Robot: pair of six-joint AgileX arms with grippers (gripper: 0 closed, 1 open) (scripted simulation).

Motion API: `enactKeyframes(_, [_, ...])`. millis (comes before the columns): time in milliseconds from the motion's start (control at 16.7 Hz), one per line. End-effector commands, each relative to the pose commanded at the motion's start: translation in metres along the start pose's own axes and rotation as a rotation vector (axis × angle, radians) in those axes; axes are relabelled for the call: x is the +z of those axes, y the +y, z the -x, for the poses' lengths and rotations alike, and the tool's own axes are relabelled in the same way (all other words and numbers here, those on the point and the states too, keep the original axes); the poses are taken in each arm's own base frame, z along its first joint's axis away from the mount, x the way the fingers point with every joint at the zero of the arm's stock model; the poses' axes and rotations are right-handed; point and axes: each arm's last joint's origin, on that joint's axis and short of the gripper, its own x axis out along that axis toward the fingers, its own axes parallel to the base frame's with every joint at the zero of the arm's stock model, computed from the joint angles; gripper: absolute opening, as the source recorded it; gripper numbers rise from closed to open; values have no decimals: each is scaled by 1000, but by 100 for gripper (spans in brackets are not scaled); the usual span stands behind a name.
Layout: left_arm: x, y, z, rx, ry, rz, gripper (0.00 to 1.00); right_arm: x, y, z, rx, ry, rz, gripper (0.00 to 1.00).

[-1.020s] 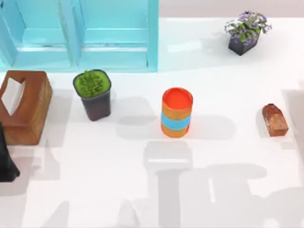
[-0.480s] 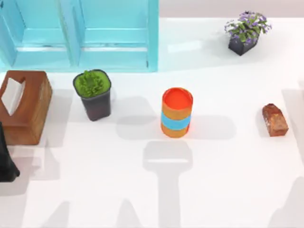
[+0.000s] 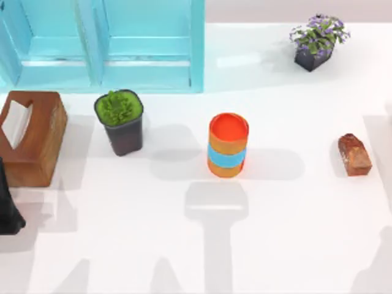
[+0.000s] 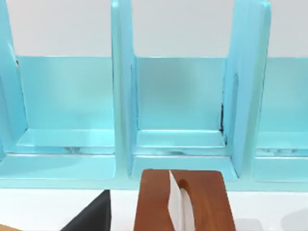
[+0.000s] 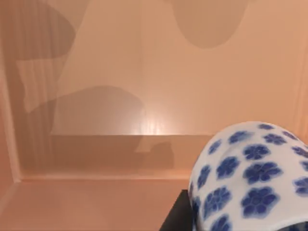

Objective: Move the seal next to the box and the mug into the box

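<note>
A: Where's the small reddish-brown stone seal [image 3: 354,155]?
B: On the white bench [image 3: 288,202], right side, alone.
A: And the white mug with blue flowers [image 5: 250,178]?
B: Close before the right wrist camera, over a tan box interior [image 5: 96,96]; whether that end effector pinches it, I cannot tell.

White mug [image 5: 250,178] w/ blue flower print, reddish-brown mottled seal [image 3: 354,155], orange cylinder [image 3: 228,146] w/ blue band.

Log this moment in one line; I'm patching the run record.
mug: close to right wrist camera, tan box interior behind | seal: on table, right side, untouched | left arm: parked by tissue box
</note>
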Motion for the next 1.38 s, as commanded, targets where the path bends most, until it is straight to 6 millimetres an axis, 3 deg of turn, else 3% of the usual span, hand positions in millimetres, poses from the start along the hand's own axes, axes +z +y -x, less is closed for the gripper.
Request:
enactKeyframes(300, [0,0,0,0,0,0,100,22,-14,15,-74,-236,25,0])
enactKeyframes(480, [0,0,0,0,0,0,100,28,-20,11,-99,-306,34,0])
enactKeyframes(960, [0,0,0,0,0,0,100,-1,-2,-62,1,-2,-3,0])
enactKeyframes(1260, [0,0,0,0,0,0,100,-3,1,-66,4,18,-3,0])
enactKeyframes(1380, [0,0,0,0,0,0,100,-3,1,-66,4,18,-3,15])
